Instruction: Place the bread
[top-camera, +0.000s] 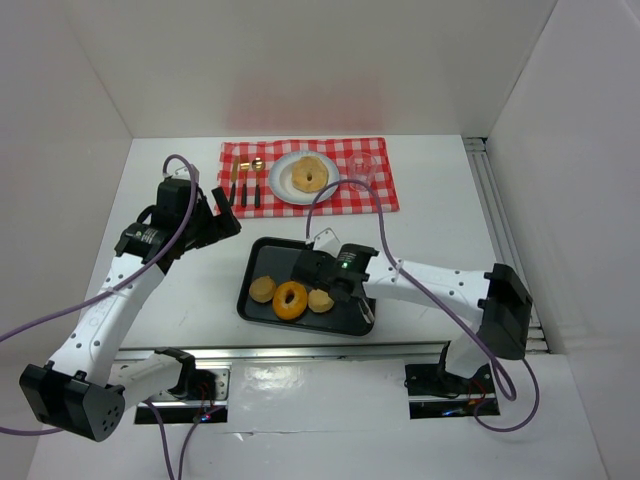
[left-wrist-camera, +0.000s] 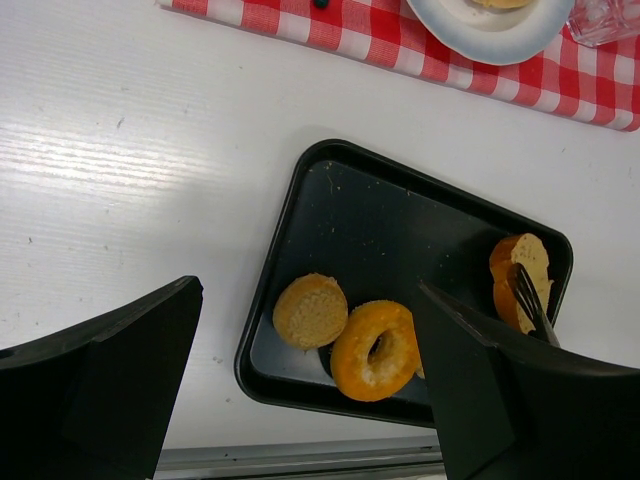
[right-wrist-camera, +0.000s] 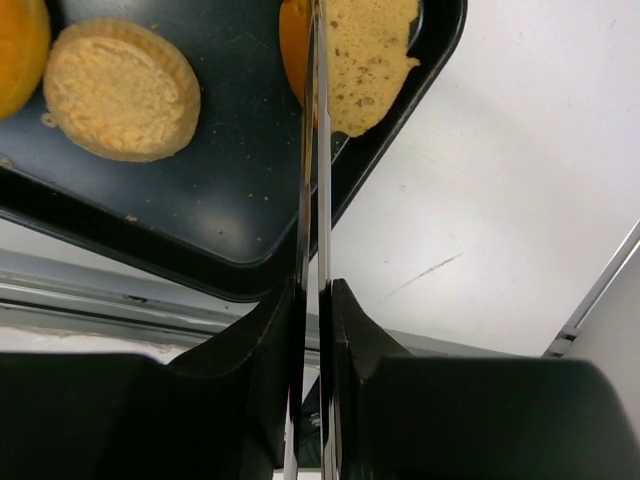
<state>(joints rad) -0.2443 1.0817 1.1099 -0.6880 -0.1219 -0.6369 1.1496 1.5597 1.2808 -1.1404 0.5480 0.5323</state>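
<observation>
A black tray (top-camera: 256, 256) sits on the white table near the arms' bases, and three baked pieces lie along its near side. From left to right they are a round bun (top-camera: 263, 290), a ring-shaped bagel (top-camera: 291, 300) and a piece of bread (top-camera: 320, 300) with its cut face showing. The bagel lies just beside its neighbours. The right gripper (top-camera: 330, 288) reaches in from the right over the piece of bread. Its fingers (right-wrist-camera: 322, 150) are clenched to a thin slit with the metal arms of tongs held between them. The tongs' tips run out of the wrist view above the bread, so I cannot tell whether they touch it. The left gripper (top-camera: 222, 212) hangs over bare table left of the tray and close to it, its fingers (left-wrist-camera: 120, 370) spread wide and holding nothing. At the far side lies a red checked cloth (top-camera: 385, 195). On it are a white plate (top-camera: 281, 186) carrying another bagel (top-camera: 309, 175), cutlery (top-camera: 245, 183) to the plate's left and a clear glass (top-camera: 362, 166) to its right.
</observation>
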